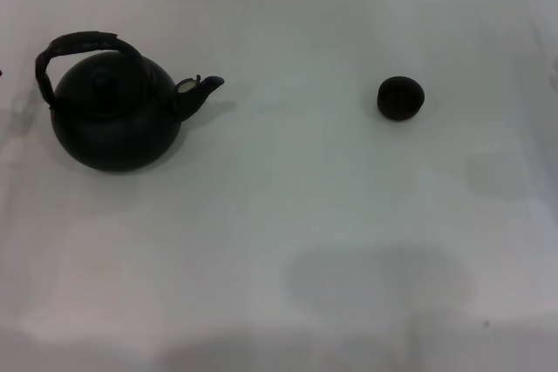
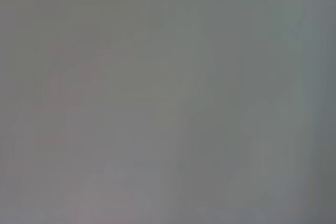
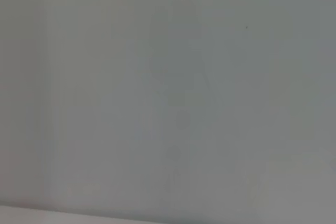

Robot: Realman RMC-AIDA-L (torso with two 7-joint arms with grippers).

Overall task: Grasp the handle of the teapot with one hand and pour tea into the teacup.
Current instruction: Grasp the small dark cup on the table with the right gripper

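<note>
Neither gripper appears in any view, so their finger state cannot be determined; both wrist views show only a featureless grey-white surface. The head view shows one teapot (image 1: 113, 119) standing upright on the left of the white table (image 1: 288, 241), its arched handle (image 1: 74, 45) over the lid and its spout pointing toward one teacup (image 1: 400, 98), which stands well apart on the right.

Open table (image 1: 288, 215) between teapot (image 1: 113, 119) and teacup (image 1: 400, 98).
</note>
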